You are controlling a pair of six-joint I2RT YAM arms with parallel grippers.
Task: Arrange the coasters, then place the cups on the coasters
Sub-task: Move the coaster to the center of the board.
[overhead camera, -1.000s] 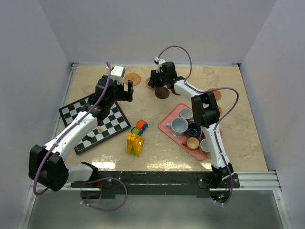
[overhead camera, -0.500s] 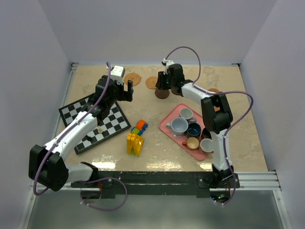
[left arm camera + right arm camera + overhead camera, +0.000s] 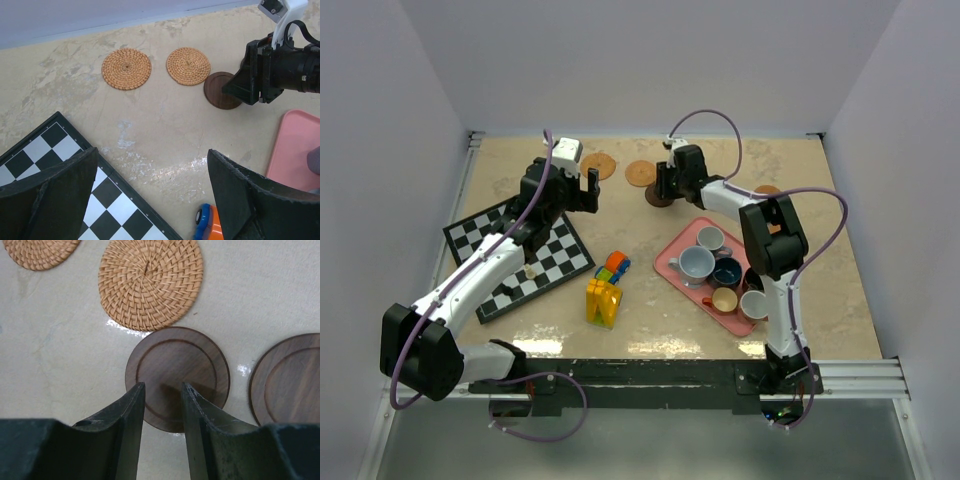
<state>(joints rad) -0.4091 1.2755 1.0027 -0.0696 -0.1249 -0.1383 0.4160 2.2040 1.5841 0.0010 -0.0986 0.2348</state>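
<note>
Eases right gripper (image 3: 162, 390) rightward over dark coaster (image 3: 177, 370), now flat just beside woven coaster (image 3: 150, 282), fingers narrowly apart, clamping nothing. Holds left gripper (image 3: 152, 155) wide apart. Extends the row; leaves cups (image 3: 696, 263) unplaced.

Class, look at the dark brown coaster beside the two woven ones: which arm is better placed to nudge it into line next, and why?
Right. The right gripper hangs directly over that dark coaster, jaws slightly apart at its near edge. The left gripper hangs open, back by the chessboard.
</note>
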